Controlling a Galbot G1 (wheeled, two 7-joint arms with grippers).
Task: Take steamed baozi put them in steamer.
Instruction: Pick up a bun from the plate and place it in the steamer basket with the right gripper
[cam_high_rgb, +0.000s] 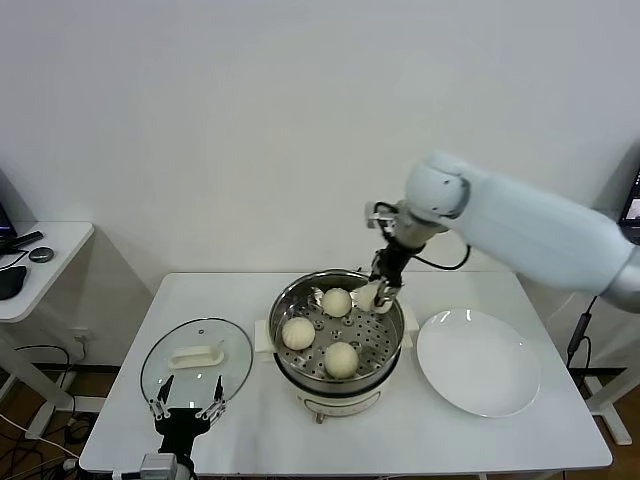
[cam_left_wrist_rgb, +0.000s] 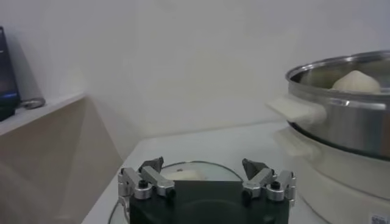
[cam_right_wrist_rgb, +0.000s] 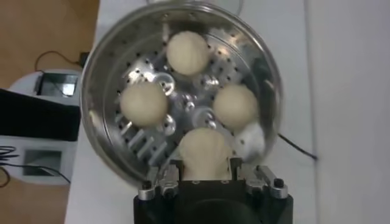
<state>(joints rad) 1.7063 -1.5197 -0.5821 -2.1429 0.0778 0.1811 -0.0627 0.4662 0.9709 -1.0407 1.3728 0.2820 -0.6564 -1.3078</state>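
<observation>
The steamer (cam_high_rgb: 290, 300) stands mid-table with three cream-white steamed baozi (cam_high_rgb: 298, 333) on its perforated tray. My right gripper (cam_high_rgb: 378, 292) hangs over the steamer's far right rim, shut on another baozi (cam_high_rgb: 366, 296). In the right wrist view this held baozi (cam_right_wrist_rgb: 205, 152) sits between my right gripper's (cam_right_wrist_rgb: 205, 169) fingers, above the tray (cam_right_wrist_rgb: 146, 143) and the other baozi (cam_right_wrist_rgb: 187, 52). My left gripper (cam_high_rgb: 187, 395) is parked open at the table's front left, with nothing between its fingers. From the left wrist, the left gripper (cam_left_wrist_rgb: 203, 165) faces the back wall.
A round glass lid (cam_high_rgb: 196, 358) with a white handle lies left of the steamer, right under the left gripper. A flat white plate (cam_high_rgb: 480, 362) lies to the right of the steamer. A small side table (cam_high_rgb: 40, 260) stands off to the left.
</observation>
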